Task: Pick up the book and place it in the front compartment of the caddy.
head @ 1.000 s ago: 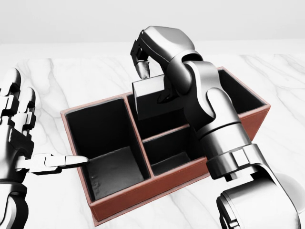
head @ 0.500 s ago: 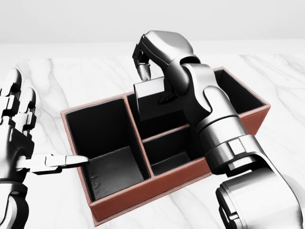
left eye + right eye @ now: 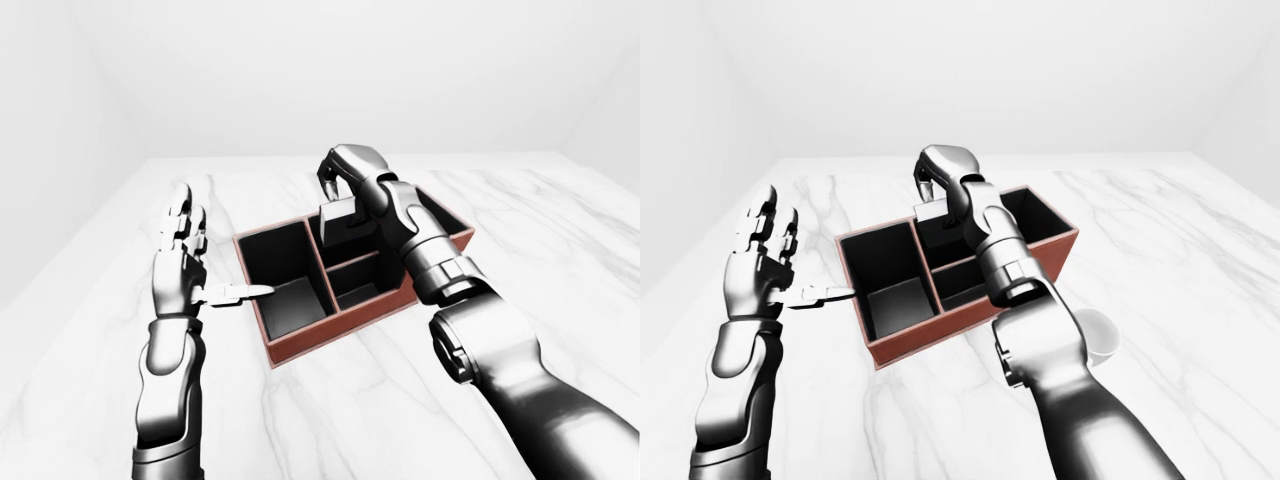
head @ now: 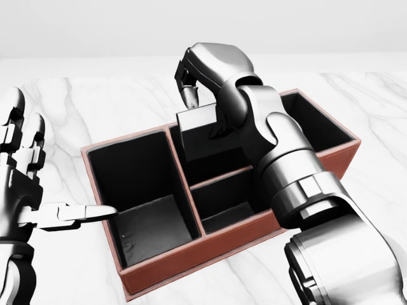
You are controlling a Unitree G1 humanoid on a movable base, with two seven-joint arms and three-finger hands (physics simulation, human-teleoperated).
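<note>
White marble counter [image 4: 95, 101]; right hand [image 4: 203, 73] pinched book [image 4: 198, 130] upright over caddy [image 4: 229, 235] upper-middle compartment for dropping; left hand [image 4: 25, 171] splayed, empty, thumb at left wall.

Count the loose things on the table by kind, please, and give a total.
Caddy: 1
Book: 1, held by the right hand over the caddy
White cup: 1, mostly hidden behind the right arm
Total: 3
</note>
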